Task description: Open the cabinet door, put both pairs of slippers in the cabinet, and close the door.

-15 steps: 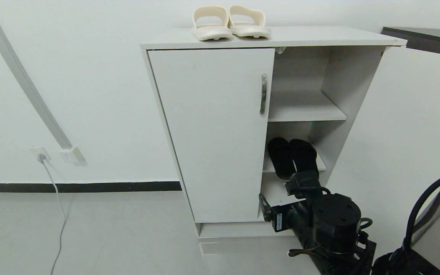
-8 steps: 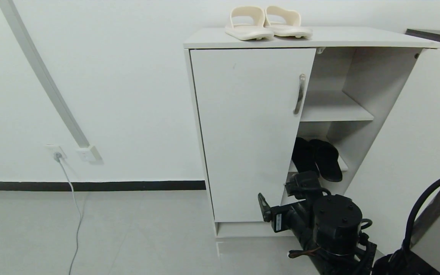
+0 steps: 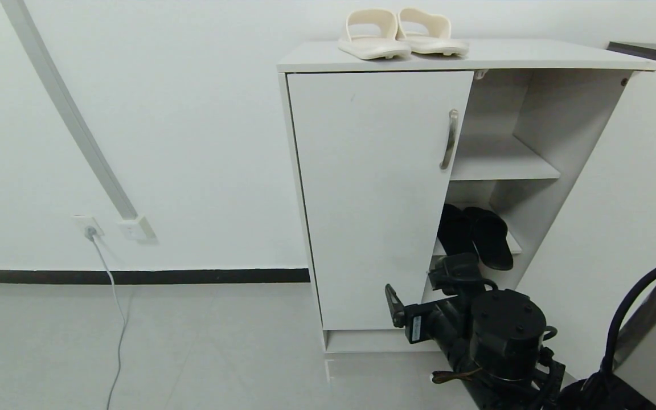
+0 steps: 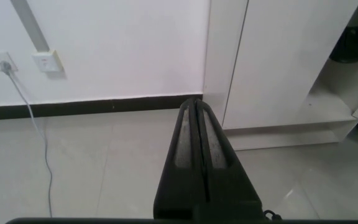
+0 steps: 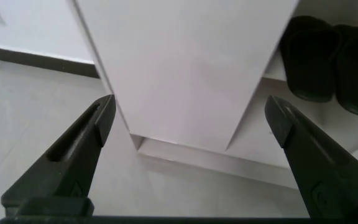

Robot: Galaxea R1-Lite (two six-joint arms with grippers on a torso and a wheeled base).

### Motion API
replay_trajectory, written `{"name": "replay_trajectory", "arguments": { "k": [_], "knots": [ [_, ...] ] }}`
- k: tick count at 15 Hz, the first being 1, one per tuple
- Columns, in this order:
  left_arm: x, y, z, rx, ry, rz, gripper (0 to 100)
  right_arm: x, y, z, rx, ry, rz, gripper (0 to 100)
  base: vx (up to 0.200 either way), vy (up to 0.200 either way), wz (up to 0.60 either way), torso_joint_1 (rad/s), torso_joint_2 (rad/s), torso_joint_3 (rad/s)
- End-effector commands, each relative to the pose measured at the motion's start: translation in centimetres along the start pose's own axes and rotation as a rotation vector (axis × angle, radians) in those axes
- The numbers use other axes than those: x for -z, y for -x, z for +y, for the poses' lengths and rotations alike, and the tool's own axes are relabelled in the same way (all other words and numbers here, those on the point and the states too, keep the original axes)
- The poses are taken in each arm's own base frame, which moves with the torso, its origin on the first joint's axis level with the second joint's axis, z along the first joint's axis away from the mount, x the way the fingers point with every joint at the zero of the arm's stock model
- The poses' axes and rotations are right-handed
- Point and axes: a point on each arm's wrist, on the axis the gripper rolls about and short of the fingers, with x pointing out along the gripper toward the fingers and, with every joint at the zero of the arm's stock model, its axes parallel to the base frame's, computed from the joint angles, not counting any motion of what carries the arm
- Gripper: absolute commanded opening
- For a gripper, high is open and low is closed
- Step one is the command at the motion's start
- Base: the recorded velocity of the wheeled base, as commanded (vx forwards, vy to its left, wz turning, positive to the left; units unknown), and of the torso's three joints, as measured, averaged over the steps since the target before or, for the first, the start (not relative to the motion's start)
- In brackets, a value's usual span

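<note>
The cream slippers (image 3: 403, 35) sit on the cabinet top (image 3: 510, 54), long axes running near to far, high above the nearer, right end effector (image 5: 190, 106) (released, spread wide), which hangs low near the black slippers (image 3: 479, 236) shelved inside.

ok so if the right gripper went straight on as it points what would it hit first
Probably the closed white cabinet door, near its lower edge: the right gripper faces it, jaws open. The black slippers sit off that line.

Head looks down at cabinet (image 3: 533, 54), wrists low, nearer it
</note>
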Motion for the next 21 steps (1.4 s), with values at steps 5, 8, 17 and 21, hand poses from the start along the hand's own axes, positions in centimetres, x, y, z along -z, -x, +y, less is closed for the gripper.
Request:
{"name": "replay_trajectory", "arguments": {
  "k": [5,8,17,21],
  "knots": [
    [0.0,0.0,0.0,0.000,0.001,0.000,0,0.9,0.2,-0.2,-0.007,0.014,0.012,100,0.000,0.000,0.00,0.000,0.00,0.000],
    [0.0,0.0,0.0,0.000,0.001,0.000,0,1.2,0.1,-0.2,-0.005,0.022,0.019,100,0.000,0.000,0.00,0.000,0.00,0.000],
    [0.0,0.0,0.0,0.000,0.001,0.000,0,1.5,0.0,-0.2,-0.003,0.028,0.028,100,0.000,0.000,0.00,0.035,-0.26,-0.228],
    [0.0,0.0,0.0,0.000,0.001,0.000,0,1.5,0.0,-0.2,-0.002,0.030,0.028,100,0.000,0.000,0.00,0.118,-0.45,-0.345]
  ]
}}
